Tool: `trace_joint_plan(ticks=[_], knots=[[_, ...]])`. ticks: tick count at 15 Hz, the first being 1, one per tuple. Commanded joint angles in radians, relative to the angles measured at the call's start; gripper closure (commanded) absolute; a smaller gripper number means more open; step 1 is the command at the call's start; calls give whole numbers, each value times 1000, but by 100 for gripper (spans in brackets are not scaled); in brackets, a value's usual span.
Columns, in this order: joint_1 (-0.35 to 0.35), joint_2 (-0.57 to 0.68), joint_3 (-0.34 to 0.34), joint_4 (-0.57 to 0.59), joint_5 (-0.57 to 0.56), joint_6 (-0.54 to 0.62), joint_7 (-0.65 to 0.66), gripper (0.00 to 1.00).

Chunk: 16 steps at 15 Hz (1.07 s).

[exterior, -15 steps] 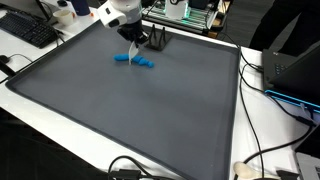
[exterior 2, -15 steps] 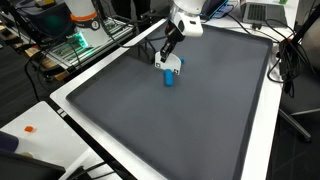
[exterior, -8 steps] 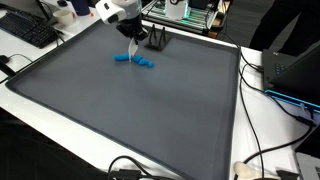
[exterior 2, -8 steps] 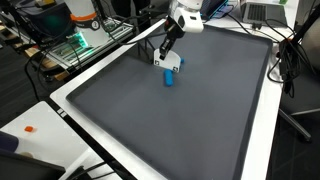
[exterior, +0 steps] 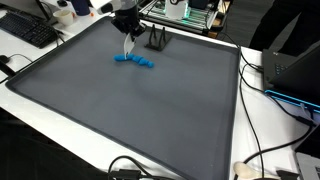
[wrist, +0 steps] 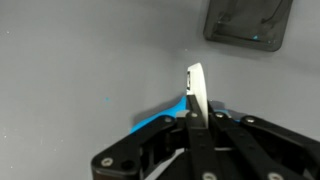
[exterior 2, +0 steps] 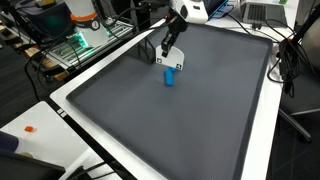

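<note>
The claw (exterior: 129,44) is pinched tight on a thin white piece (wrist: 196,92), which sticks out past the fingertips. In the wrist view I see the piece edge-on, standing clear of the closed jaws. It hangs just over a blue object (exterior: 135,61) that lies on the dark grey mat (exterior: 130,115). From here I can't tell whether the white piece touches the blue one or hovers a hair above it. In an exterior view the blue object (exterior 2: 170,77) sits directly beneath the claw (exterior 2: 167,54), up near the far end of the mat. Just behind the claw is a small black stand (exterior: 157,40), also on the mat. The mat covers most of the white table (exterior: 246,120), and a black keyboard (exterior: 28,30) rests off to one side.
</note>
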Motion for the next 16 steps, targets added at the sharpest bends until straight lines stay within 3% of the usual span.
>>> trace_joint_plan(ticks=[1, 16], knots=[[-4, 8, -10, 10, -57, 3, -19, 99], [0, 83, -19, 39, -130, 108, -46, 99]])
